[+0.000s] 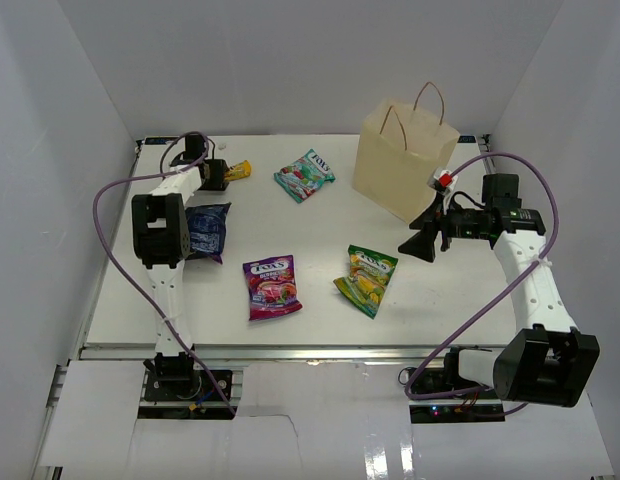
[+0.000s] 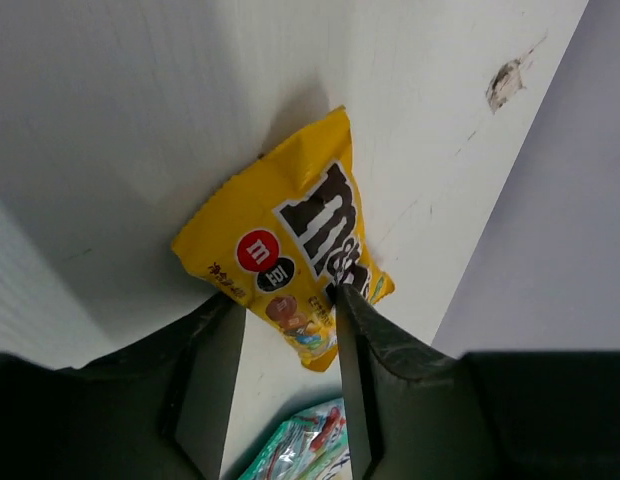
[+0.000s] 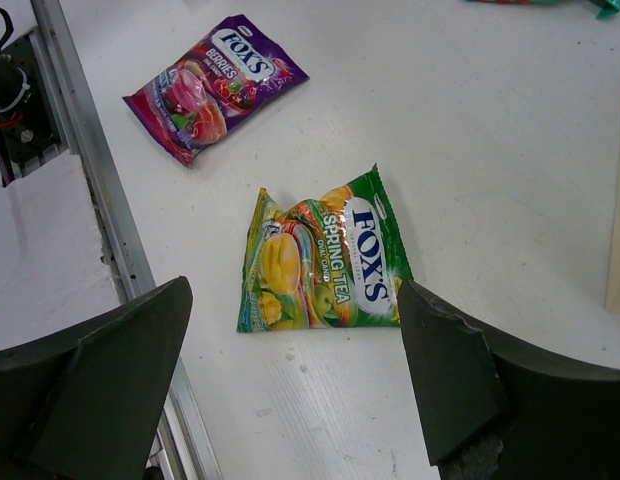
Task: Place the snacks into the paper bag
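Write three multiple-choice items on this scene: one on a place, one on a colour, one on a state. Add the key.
1. Where does the paper bag stand?
A. At the near left corner.
B. On the far right part of the table.
C. Flat on its side at the centre.

2. What colour is the packet between the left fingers?
A. Yellow.
B. Purple.
C. Teal.

3. How do the right fingers stand?
A. Shut on a green packet.
B. Wide apart, holding nothing.
C. Shut on a bag handle.

Key:
1 B: the top view shows it upright at the far right.
2 A: the left wrist view shows the yellow packet there.
3 B: the right wrist view shows them spread above the green-yellow packet, which lies on the table.
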You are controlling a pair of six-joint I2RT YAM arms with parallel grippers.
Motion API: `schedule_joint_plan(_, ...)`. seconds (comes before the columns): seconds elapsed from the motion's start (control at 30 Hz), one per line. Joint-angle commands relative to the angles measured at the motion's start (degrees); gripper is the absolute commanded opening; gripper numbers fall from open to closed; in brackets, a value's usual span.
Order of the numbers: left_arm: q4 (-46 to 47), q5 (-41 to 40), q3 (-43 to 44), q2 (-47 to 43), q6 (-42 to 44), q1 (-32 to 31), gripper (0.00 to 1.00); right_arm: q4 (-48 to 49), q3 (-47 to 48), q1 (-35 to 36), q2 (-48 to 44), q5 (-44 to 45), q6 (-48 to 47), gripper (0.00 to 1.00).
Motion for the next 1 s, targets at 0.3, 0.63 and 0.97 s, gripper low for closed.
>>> schedule_joint_plan(0.3,8.2,6.7,-1.0,-2.1,8.8,2.6,0.18,-7.1,5.6,0.1,1.5,-2.3,-5.2,0.89)
schedule_joint_plan(0.63,23.9,27.5,-13.7,-18.5,27.0,2.5,0.09,-3.5,6.5,7.3,0.8,-1.7,-1.1,0.88)
schedule_joint_plan(0.97,32.1,35.8,-51.9,-54.2,37.9,-10.3,0.07,19.0,8.6,21.4,5.1,10.8,34.9,0.87)
